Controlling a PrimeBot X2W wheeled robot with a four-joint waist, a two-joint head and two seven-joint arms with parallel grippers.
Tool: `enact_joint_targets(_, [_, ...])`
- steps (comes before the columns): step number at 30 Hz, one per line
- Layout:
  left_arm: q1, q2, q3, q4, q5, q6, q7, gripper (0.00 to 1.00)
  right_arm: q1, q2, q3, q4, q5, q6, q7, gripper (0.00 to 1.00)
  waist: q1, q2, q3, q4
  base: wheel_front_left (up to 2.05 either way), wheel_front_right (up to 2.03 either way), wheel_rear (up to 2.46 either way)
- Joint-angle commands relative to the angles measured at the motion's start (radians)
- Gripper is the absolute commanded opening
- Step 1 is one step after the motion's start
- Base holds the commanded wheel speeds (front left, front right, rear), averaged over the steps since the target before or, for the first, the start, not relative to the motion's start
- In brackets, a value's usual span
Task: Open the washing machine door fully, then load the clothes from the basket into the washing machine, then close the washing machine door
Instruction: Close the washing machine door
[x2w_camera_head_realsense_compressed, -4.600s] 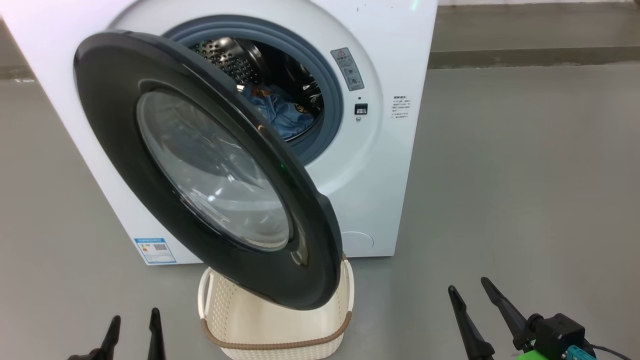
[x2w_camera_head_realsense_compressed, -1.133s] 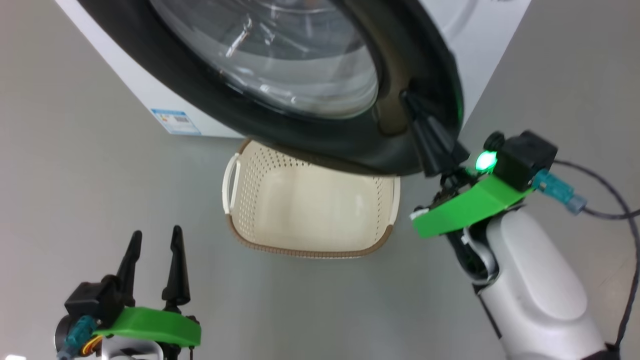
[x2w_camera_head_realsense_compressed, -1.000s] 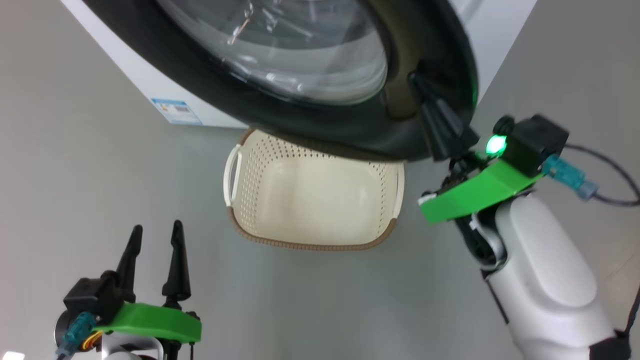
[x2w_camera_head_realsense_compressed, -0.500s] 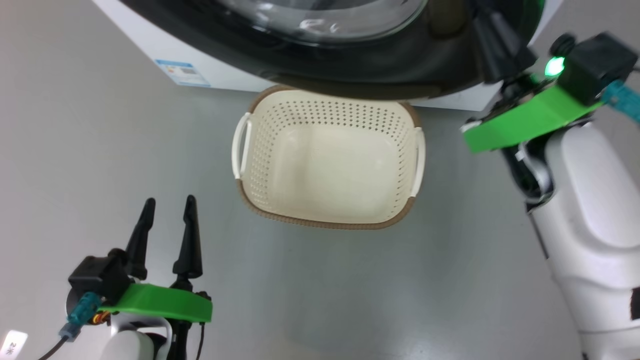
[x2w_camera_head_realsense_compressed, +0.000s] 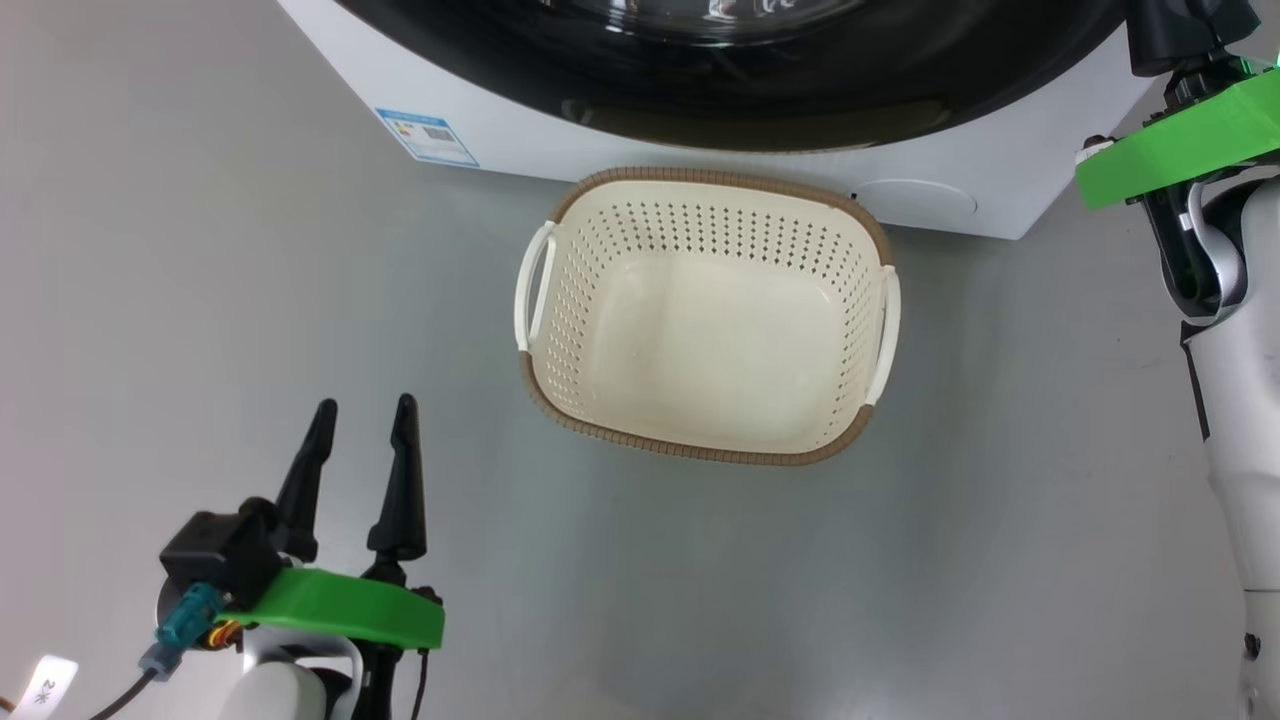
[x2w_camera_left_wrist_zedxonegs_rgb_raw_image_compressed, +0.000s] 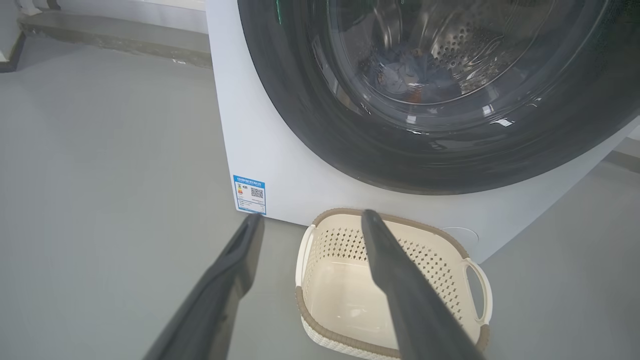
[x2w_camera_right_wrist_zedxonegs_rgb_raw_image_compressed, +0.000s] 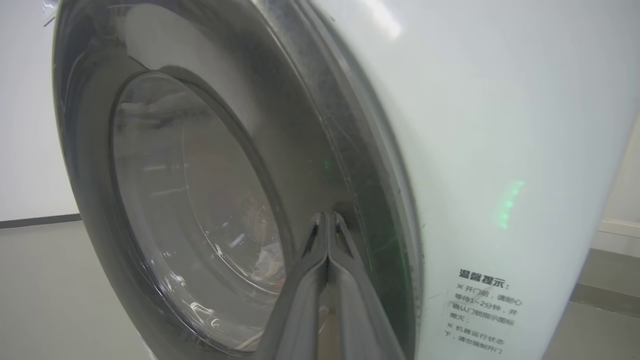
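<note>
Right wrist view showed the right gripper, fingers pressed together, tips at the glossy rim of the washing machine door, which lay nearly flush with the washing machine. Rigid, heavy and slick, the door likely answered best to a push on its outer rim. The left gripper hung spread near the empty basket.

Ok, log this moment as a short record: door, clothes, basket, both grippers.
door: lying close against the washing machine front; latch cannot be told
clothes: inside the drum, seen through the door
basket: empty, on the floor before the machine
left gripper: open, holding nothing, over the floor left of the basket
right gripper: shut, empty, tips at the door's dark rim
</note>
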Motion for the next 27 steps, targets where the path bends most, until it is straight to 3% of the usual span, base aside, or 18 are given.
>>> enact_joint_targets(1, [-0.011, 0.019, 0.034, -0.017, -0.003, 0.006, -0.006, 1.0, -0.018, -0.003, -0.006, -0.021, -0.005, -0.007, -0.003, 0.0, 0.0, 0.0, -0.009, 0.0, 0.0, 0.0, 0.0])
enact_joint_targets(12, [0.004, 0.019, 0.058, -0.013, -0.006, 0.006, -0.006, 1.0, 0.125, 0.034, -0.009, -0.085, 0.012, -0.007, -0.003, 0.0, 0.0, 0.0, -0.102, -0.048, 0.0, 0.0, 0.0])
enact_joint_targets(13, [0.006, 0.019, 0.066, -0.015, -0.009, 0.004, -0.006, 1.0, 0.146, 0.04, -0.008, -0.099, 0.016, -0.007, -0.003, 0.05, 0.0, 0.0, -0.113, -0.054, 0.0, 0.0, 0.0])
enact_joint_targets(15, [0.012, 0.019, 0.083, -0.017, -0.021, 0.001, -0.006, 1.0, 0.193, 0.053, -0.008, -0.137, 0.028, -0.007, -0.003, 0.36, 0.0, 0.0, -0.138, -0.07, 0.0, 0.0, 0.0])
enact_joint_targets(17, [0.023, 0.019, 0.108, -0.017, -0.041, -0.003, -0.006, 1.0, 0.247, 0.064, 0.0, -0.171, 0.035, -0.007, -0.003, 0.49, 0.0, 0.0, -0.167, -0.09, 0.0, 0.0, 0.0])
enact_joint_targets(18, [0.029, 0.019, 0.12, -0.017, -0.044, -0.005, -0.006, 1.0, 0.275, 0.069, 0.007, -0.189, 0.038, -0.007, -0.003, 0.75, 0.0, 0.0, -0.182, -0.1, 0.0, 0.0, 0.0])
enact_joint_targets(19, [0.036, 0.019, 0.129, -0.019, -0.053, -0.01, -0.006, 1.0, 0.305, 0.072, 0.014, -0.207, 0.042, -0.007, -0.003, 0.96, 0.0, 0.0, -0.199, -0.112, 0.0, 0.0, 0.0])
enact_joint_targets(20, [0.043, 0.019, 0.14, -0.023, -0.054, -0.014, -0.006, 1.0, 0.336, 0.076, 0.02, -0.225, 0.046, -0.007, -0.003, 1.0, 0.0, 0.0, -0.215, -0.123, 0.0, 0.0, 0.0])
enact_joint_targets(27, [0.129, 0.019, 0.211, -0.023, -0.004, -0.026, -0.006, 1.0, 0.575, 0.116, 0.045, -0.32, 0.069, -0.007, -0.003, 1.0, 0.0, 0.0, -0.339, -0.214, 0.0, 0.0, 0.0])
